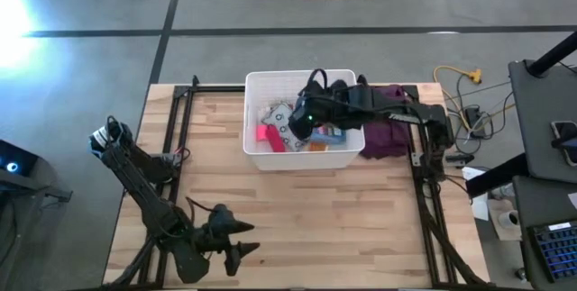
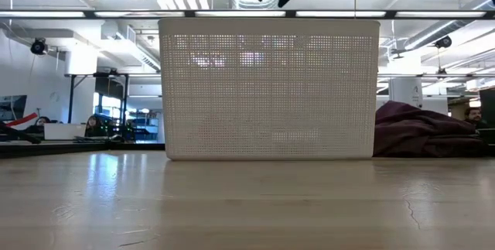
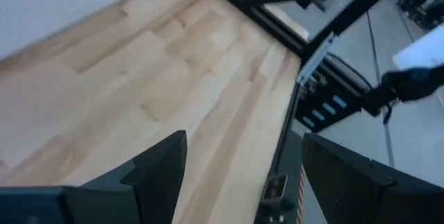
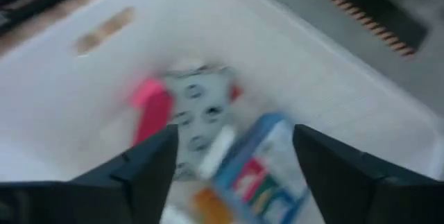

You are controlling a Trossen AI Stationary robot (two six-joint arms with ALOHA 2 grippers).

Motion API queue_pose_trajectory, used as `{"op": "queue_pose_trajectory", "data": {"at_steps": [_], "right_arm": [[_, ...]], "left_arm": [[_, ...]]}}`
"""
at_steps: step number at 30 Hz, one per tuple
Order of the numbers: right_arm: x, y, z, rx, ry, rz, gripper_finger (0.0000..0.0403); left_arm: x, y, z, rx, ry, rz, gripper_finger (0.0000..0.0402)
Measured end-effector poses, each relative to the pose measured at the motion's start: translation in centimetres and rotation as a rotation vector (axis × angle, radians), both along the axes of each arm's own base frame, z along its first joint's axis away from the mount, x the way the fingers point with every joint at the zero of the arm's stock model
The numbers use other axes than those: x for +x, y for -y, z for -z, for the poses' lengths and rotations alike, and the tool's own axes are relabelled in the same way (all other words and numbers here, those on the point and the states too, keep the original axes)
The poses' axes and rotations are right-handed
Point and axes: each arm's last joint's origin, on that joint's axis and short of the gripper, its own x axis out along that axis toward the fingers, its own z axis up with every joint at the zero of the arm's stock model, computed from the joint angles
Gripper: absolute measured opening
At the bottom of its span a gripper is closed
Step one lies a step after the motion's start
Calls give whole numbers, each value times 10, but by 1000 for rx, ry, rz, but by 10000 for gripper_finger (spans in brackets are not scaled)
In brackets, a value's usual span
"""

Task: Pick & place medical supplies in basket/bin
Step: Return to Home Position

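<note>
Right now your right gripper (image 1: 296, 124) hangs over the white bin (image 1: 255, 82), which stands at the far middle of the table (image 1: 297, 210). Its 2 fingers are spread apart with nothing between them. Below it, inside the bin, lie the blue box (image 4: 262, 160), the grey-white patterned pack (image 4: 198, 106) and the pink piece (image 4: 149, 109). Other small items in there are too blurred to name. No supply shows on the bare wood outside the bin, so I judge the picking done and only the retreat left.

That retreat is where trouble could come. The arm reaches in from the right, across the bin's right wall and over the maroon cloth (image 1: 388, 136) lying just beside that wall. If you pull it back to the right before lifting, a finger or the wrist could catch the rim. The bin looks light and perforated, so it would likely slide or tip and spill what it holds. From table height the fingertips show above the rim, but I cannot tell how much room they have. A low pass could also snag the cloth and drag it. Lift first, then withdraw.

Your left gripper (image 1: 240, 240) waits at the near left, fingers apart and empty, well apart from the bin, so I expect no trouble from that side.
</note>
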Motion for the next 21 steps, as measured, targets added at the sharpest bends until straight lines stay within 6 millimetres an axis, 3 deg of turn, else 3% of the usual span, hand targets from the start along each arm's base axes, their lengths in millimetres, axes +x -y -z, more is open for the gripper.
{"op": "queue_pose_trajectory", "data": {"at_steps": [6, 13, 17, 21], "right_arm": [[-3, 13, -4, -142, -114, -73, 322], [-12, -30, -15, -149, -172, -415, 325], [-35, -53, -27, -141, -147, -569, 324], [-74, -58, -35, -131, -117, -581, 324]], "left_arm": [[12, -14, -16, 10, 17, -74, 262], [35, -47, -41, 66, 7, -64, 262], [42, -64, -63, 117, 27, -15, 262], [44, -82, -84, 164, 61, -4, 262]]}}
